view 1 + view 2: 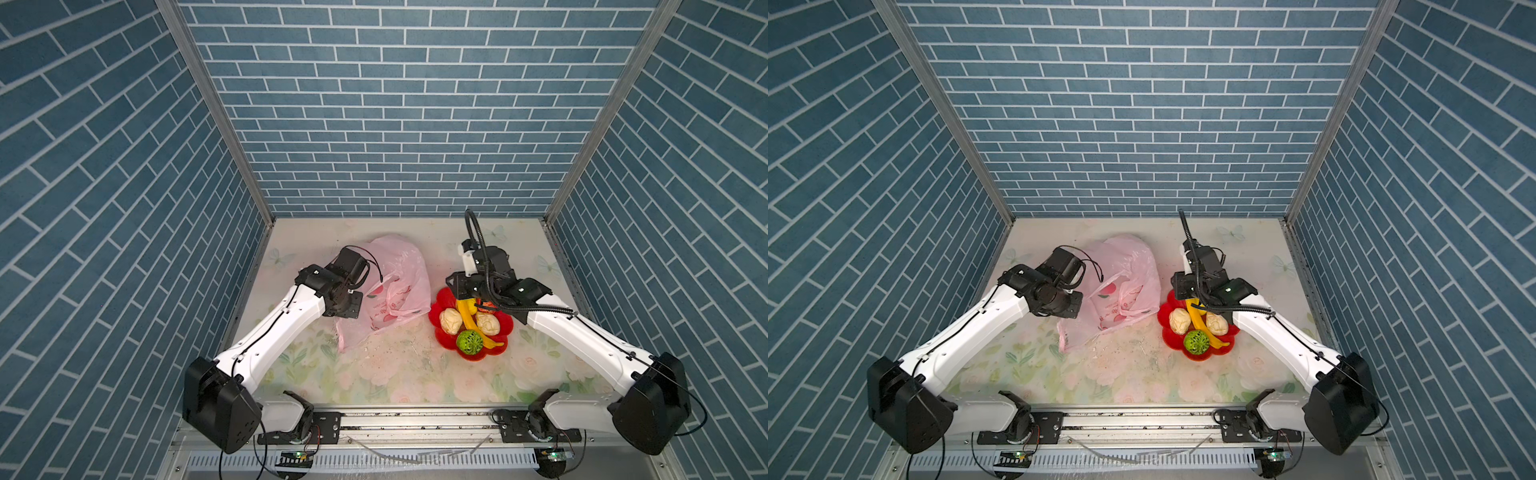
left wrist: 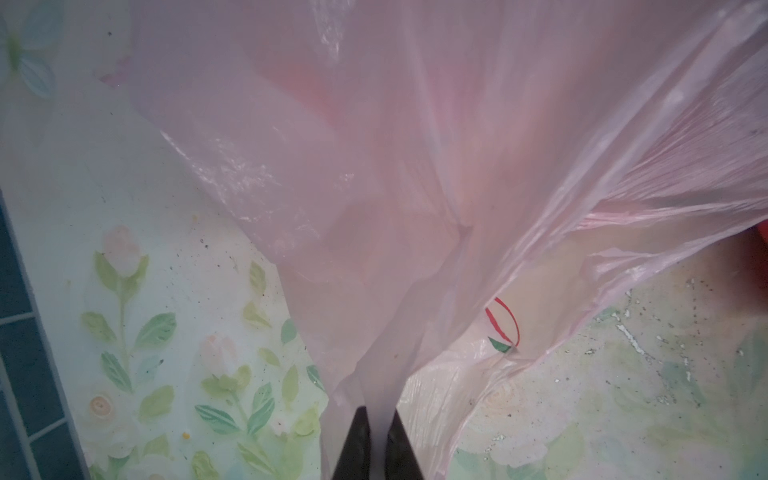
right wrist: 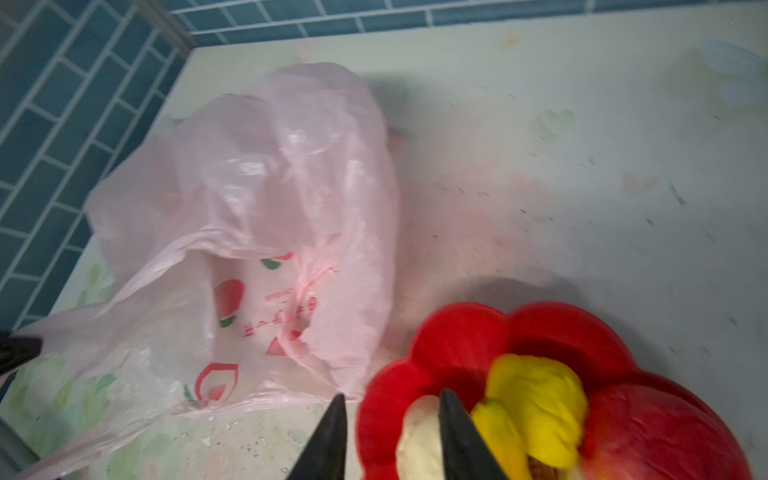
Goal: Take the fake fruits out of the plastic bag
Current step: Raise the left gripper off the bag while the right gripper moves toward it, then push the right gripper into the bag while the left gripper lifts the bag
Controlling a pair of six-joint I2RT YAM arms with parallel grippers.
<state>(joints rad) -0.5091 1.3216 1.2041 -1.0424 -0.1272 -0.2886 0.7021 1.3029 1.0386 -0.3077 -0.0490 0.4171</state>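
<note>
Backdrop: blue brick-pattern walls (image 1: 407, 104) on three sides, with a floral worktop (image 1: 386, 374) speckled with crumbs.
Bag (image 1: 401, 270): pale pink, crinkled and puffed up. It sits at 10 o'clock from the worktop's centre in both top views, with its loops (image 3: 303, 286) and mouth turned toward 5 o'clock.
Inside the bag: the film is too cloudy to tell whether any piece is left.
Fruits: all those visible are out of the bag and lying in the dish. Two cream lumps (image 1: 451, 321) flank the banana (image 1: 466, 316), with the green ball (image 1: 470, 341) at the dish's 6 o'clock. A yellow piece (image 3: 540, 395) and a red one (image 3: 665, 432) show in the right wrist view.
Dish (image 1: 441, 305): red and flower-shaped, just beside the bag at its 3 o'clock.
Left jaws: together, clamped on a fold of bag film at the bag's 8 o'clock side.
Right jaws: apart and empty, over the dish's 11 o'clock rim, pointing toward the bag.
Step, as judged: the left holds the bag so its mouth can be opened and searched for a last piece.
Doing it well: keep the pinch firm and raise the film slowly so the mouth gapes toward the dish. Bring the right jaws in between the loops, low and wide, and close them only on something solid.
Risk: the thin film may slip or bunch, or the bag may drag against the dish and tip the fruits.
</note>
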